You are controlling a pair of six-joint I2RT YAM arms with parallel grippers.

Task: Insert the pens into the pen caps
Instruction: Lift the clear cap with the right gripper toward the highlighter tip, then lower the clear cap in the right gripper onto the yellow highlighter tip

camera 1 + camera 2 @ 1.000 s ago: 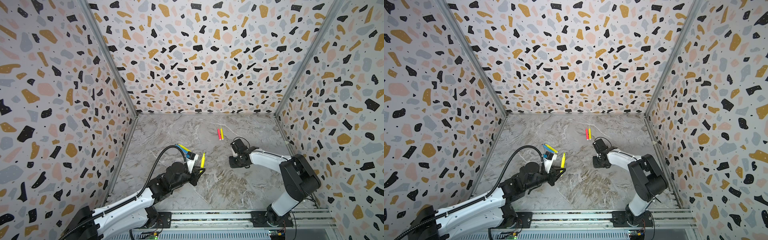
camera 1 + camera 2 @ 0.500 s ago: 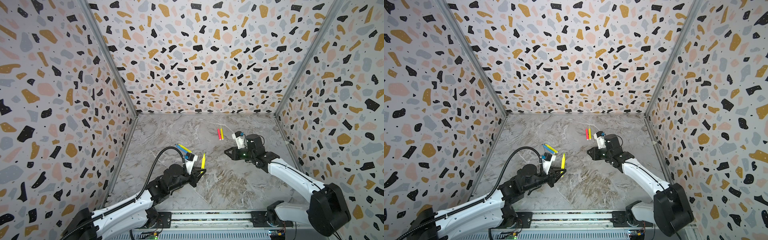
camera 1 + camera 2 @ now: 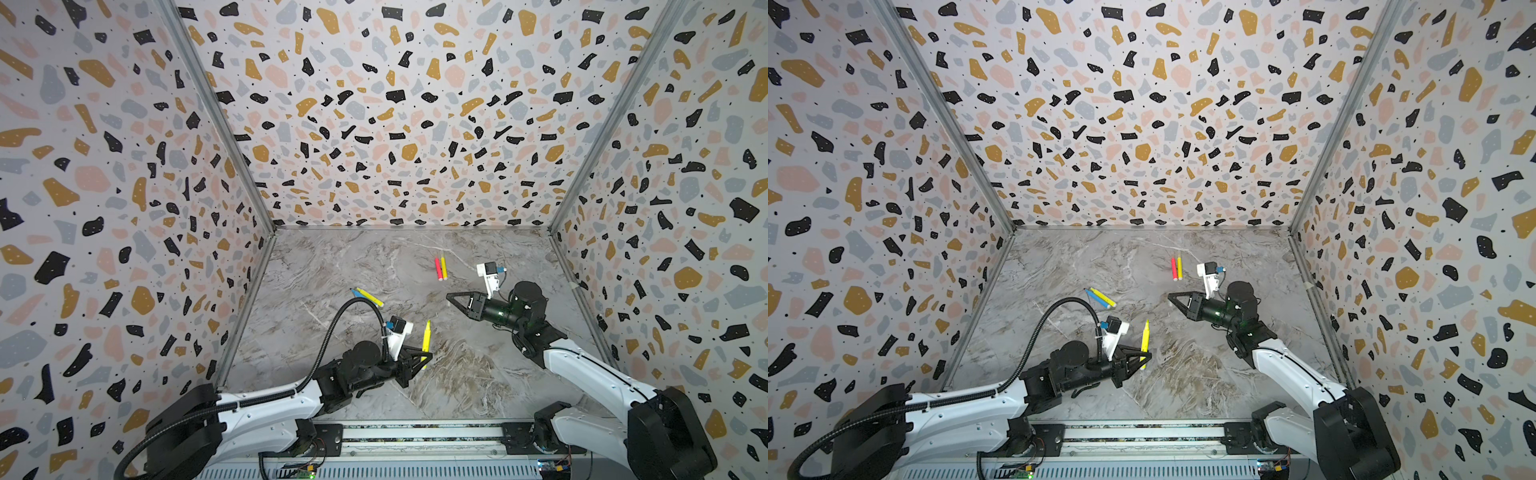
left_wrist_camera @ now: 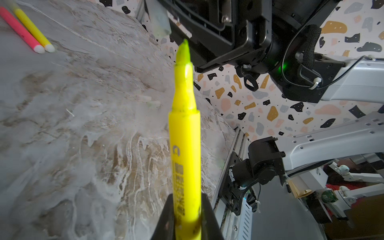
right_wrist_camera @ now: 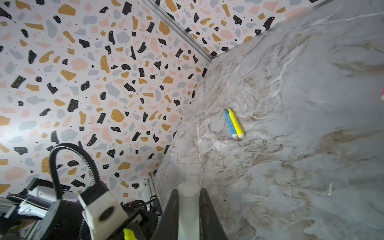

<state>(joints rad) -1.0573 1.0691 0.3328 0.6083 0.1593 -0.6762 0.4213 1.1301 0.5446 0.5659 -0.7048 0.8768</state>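
Our left hand (image 3: 420,358), low in the middle of both top views, is clamped tight on the lower barrel of a yellow highlighter (image 3: 425,338). The highlighter stands out of the jaws with its tip pointing up the frame. Our right hand (image 3: 451,296) sits right of centre and higher in the frame, with its jaws drawn together and pointing left. The highlighter and the right hand are apart, with bare desk (image 3: 478,374) below them.

From the top views we cannot tell what the right hand holds. The right wrist view settles it: a frosted, translucent pen cap (image 5: 188,207) is pinched between its two black fingers (image 5: 169,214). The left wrist view adds that the highlighter's chisel tip is uncapped and that dark print runs along its barrel.

On the desk, a pink pen (image 3: 437,269) and a yellow pen (image 3: 444,268) lie side by side just above centre. A blue pen (image 3: 355,291) and a second yellow pen (image 3: 370,296) lie together left of centre. The wrist views show white ends on all four.
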